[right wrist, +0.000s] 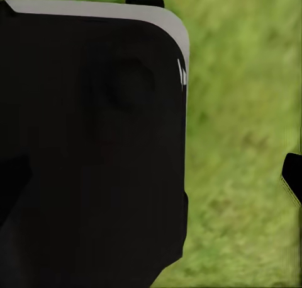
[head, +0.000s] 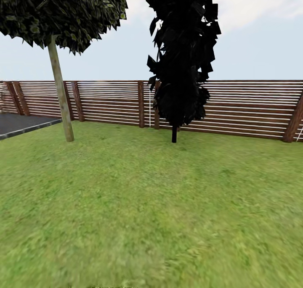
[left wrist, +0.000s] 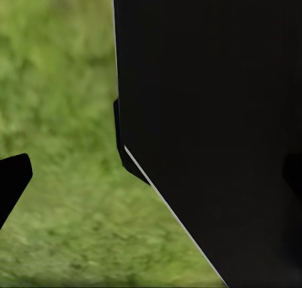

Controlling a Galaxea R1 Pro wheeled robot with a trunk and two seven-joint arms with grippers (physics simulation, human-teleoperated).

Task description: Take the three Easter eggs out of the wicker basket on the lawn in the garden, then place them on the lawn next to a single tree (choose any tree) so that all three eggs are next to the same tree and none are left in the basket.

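So nearest me it's just lawn, and past each wrist, grass beside my own dark bodywork. Can't tell how far either set of fingers is open or whether they hold anything. Pale-trunked tree at 11 o'clock, black tree at 12, fence behind. No basket or eggs around, so I'm probably just driving.

An all-black tree with a thin black trunk stands just in front of the brown horizontal-slat wooden fence, which runs across the whole background. At the far left a dark grey paved area with a pale edge lies before the fence. Above is pale, lightly clouded sky.
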